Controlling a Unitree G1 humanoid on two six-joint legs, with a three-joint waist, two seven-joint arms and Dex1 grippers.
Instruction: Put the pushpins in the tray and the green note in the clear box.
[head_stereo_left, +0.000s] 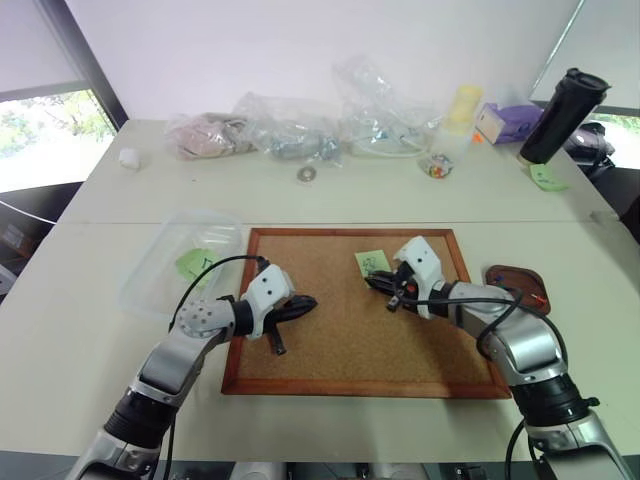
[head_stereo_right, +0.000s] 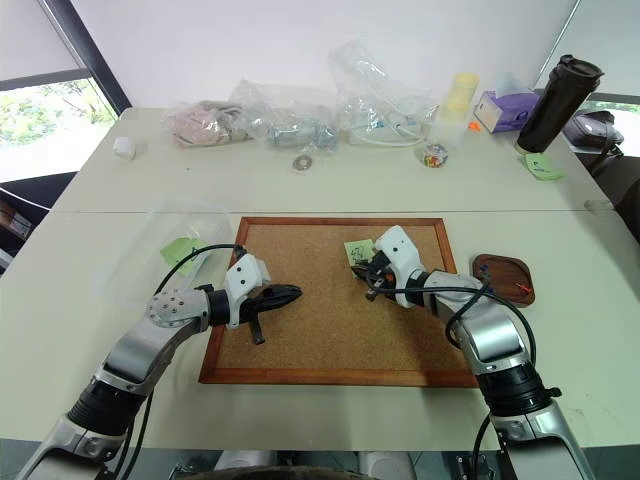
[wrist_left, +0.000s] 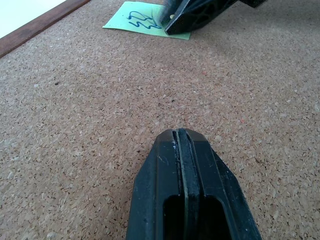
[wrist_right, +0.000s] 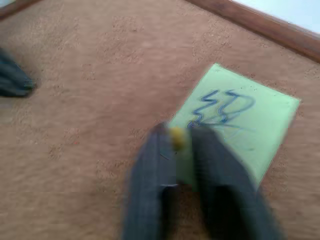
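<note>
A pale green note (head_stereo_left: 372, 262) with blue scribbles lies on the cork board (head_stereo_left: 340, 350), near its far edge. At the note's near edge my right gripper (wrist_right: 176, 135) is shut on a yellow-headed pushpin (wrist_right: 176, 137). The same gripper (head_stereo_left: 385, 284) shows in the left eye view. My left gripper (wrist_left: 181, 145) is shut and empty, low over the bare cork left of the middle. The dark brown tray (head_stereo_left: 502, 274) sits just right of the board with a small red thing in it. The clear box (head_stereo_left: 150, 285) stands left of the board and holds another green note (head_stereo_left: 197, 264).
Wrinkled plastic bags (head_stereo_left: 290, 125) line the back of the table. Near them are a tape roll (head_stereo_left: 306, 174), a small jar of coloured pins (head_stereo_left: 437, 166), a purple box (head_stereo_left: 508, 122) and a black bottle (head_stereo_left: 565, 115). A further green note (head_stereo_left: 547, 178) lies by the bottle.
</note>
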